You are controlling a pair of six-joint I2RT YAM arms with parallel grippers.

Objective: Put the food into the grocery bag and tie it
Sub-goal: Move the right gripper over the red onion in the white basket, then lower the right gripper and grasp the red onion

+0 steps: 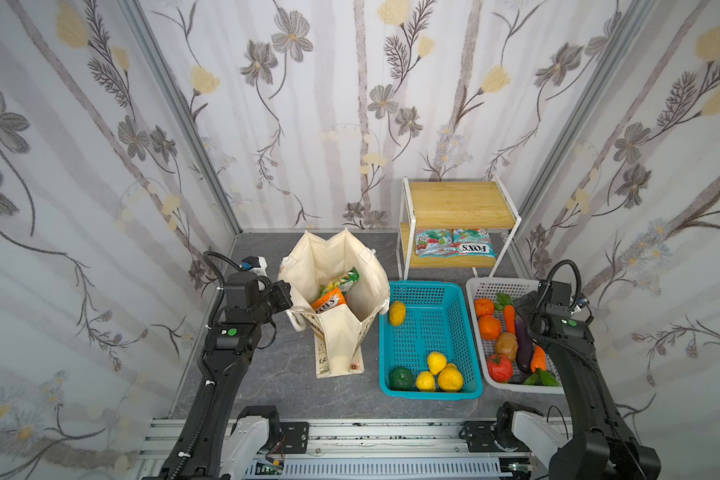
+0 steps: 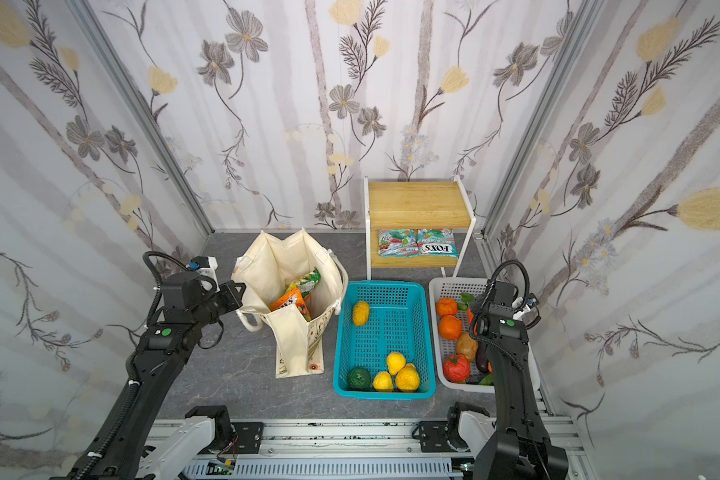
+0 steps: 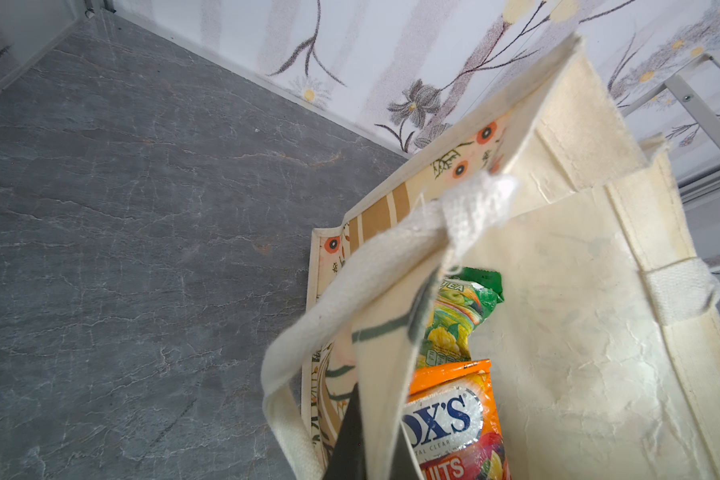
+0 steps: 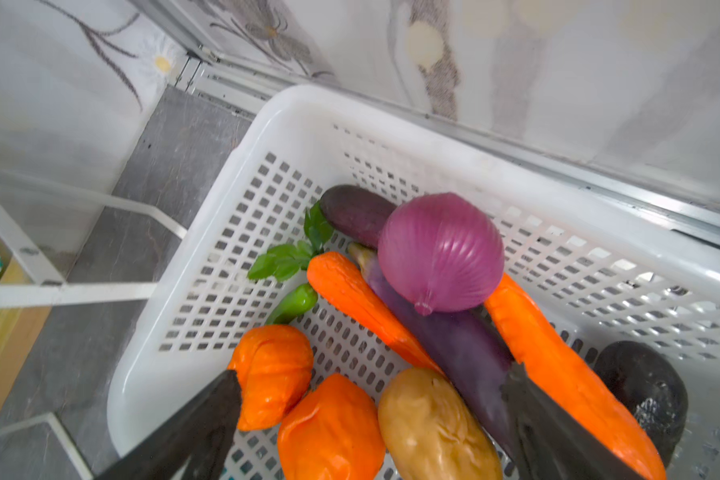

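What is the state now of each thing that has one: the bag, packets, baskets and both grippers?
grocery bag: upright, mouth open, not tied.
left gripper: shut on the bag's rim.
right gripper: open, empty, over the white basket.
orange packet: inside the bag.
green packet: inside the bag.
purple onion: in the white basket, on top of an eggplant.
teal basket: holds yellow fruit.

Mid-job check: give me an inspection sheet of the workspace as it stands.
Surface: grey stone-look tabletop.
Job's things: grocery bag upright, mouth open, orange packet and green packet inside; lemons in teal basket; purple onion in white basket.
Clutter: shelf rack holding two teal packets.
Grippers: left gripper shut on the bag's rim; right gripper open above the white basket.
Cables: black hose loops over each wrist.
Surroundings: floral-papered walls; metal rail at the front.
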